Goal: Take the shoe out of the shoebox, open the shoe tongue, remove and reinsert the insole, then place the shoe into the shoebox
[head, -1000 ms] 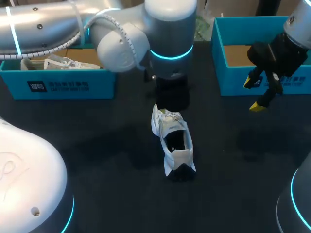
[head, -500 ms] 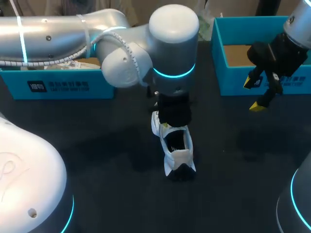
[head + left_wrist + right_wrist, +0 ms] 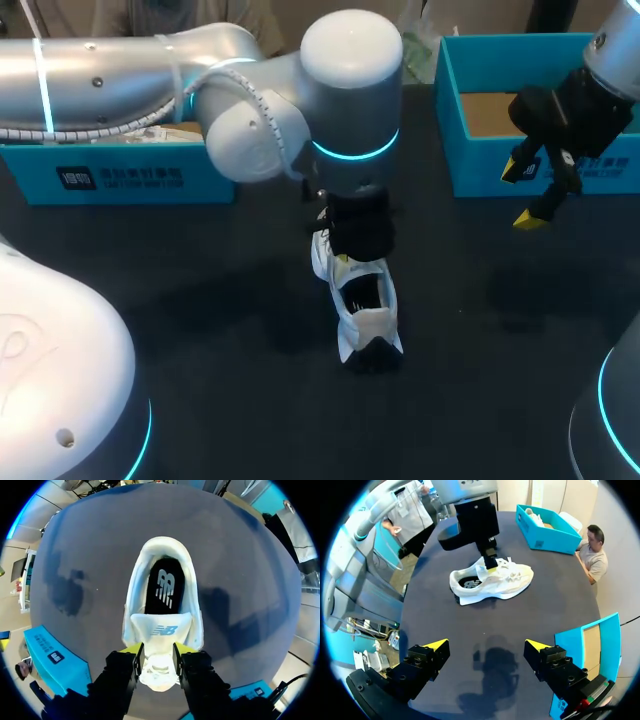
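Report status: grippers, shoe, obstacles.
Left gripper low over shoe laces, grip unclear. Right gripper open, apart. Shoe upright on table. Nothing in the way.

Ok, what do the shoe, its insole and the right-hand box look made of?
Shoe: white fabric or mesh with laces, matte, likely synthetic. Insole: dark and smooth with a printed logo; foam or fabric, I cannot tell which. Box: teal cardboard, judging by its plain brown inside.

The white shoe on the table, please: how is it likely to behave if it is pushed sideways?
The white shoe rests on its flat sole, so it would probably slide, not roll. Its raised tongue looks thin, likely floppy. Its hollow, open upper suggests little weight.
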Action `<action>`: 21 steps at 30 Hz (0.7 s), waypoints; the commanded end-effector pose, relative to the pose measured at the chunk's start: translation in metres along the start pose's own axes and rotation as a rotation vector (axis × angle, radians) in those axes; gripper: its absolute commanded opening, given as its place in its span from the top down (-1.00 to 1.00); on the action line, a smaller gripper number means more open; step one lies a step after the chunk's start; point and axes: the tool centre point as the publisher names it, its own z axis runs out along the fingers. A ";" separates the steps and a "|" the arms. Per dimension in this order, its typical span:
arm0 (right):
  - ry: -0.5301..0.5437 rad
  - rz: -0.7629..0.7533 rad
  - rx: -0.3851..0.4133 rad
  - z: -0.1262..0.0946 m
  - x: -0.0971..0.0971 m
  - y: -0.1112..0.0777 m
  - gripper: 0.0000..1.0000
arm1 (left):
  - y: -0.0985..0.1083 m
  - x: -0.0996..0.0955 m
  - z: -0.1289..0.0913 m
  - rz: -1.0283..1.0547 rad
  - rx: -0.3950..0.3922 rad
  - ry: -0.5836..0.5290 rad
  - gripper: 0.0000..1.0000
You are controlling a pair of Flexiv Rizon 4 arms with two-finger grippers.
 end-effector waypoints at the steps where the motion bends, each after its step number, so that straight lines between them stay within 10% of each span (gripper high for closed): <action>1: 0.000 0.000 0.002 0.001 0.000 0.000 -1.00 | -0.006 -0.001 0.008 0.015 0.003 0.016 0.30; 21: 0.000 0.000 0.002 0.001 0.000 0.000 -1.00 | -0.008 0.011 -0.022 -0.221 0.049 0.001 0.11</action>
